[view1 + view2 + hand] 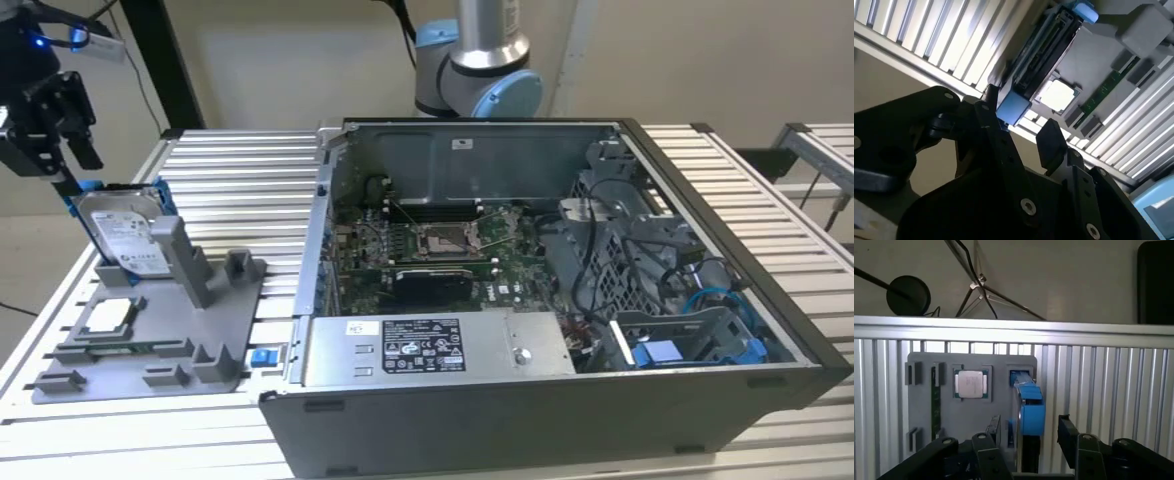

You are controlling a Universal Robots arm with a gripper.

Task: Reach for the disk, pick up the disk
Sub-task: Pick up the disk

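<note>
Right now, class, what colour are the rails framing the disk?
Blue rails, best seen in the first wrist view.

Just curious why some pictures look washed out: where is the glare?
Second wrist view: the ribbed aluminium table and the small square silver chip flare white, the black gripper a dark silhouette. First wrist view: the table's edge rail glares. Exterior view: even light, shadow inside the open grey computer case.

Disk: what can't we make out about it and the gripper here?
1. Whether the gripper touches the disk: too small in the exterior view; both wrist views look straight down the gripper, so depth is lost.
2. Disk's lower end: in the exterior view, hidden behind the post of the grey holder.
3. Disk's broad faces: edge-on in both wrist views.
</note>
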